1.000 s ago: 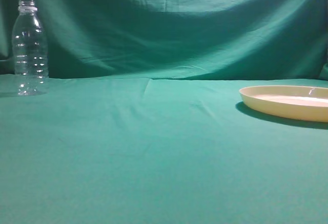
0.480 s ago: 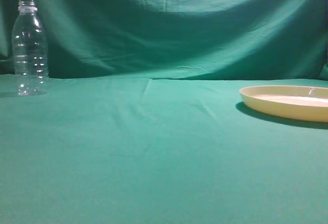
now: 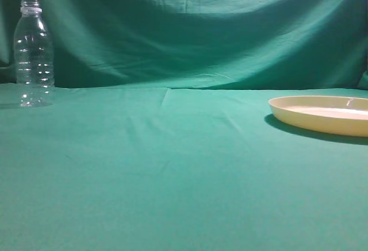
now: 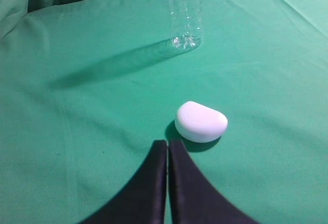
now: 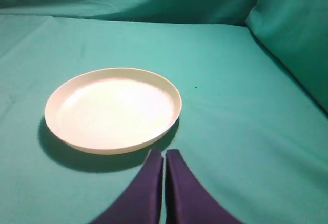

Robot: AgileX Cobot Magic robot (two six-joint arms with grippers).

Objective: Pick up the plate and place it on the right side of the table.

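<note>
The cream-yellow plate [image 3: 322,114] lies flat on the teal table [image 3: 184,170] at the right edge of the exterior view. It also shows in the right wrist view [image 5: 113,109], just ahead and left of my right gripper [image 5: 164,153], which is shut and empty, apart from the rim. My left gripper [image 4: 167,143] is shut and empty over the cloth. Neither gripper shows in the exterior view.
A clear plastic bottle [image 3: 33,54] stands upright at the far left; it also shows in the left wrist view [image 4: 184,14]. A small white rounded object [image 4: 201,121] lies just ahead of my left gripper. Green cloth backdrop [image 3: 190,27] rises behind.
</note>
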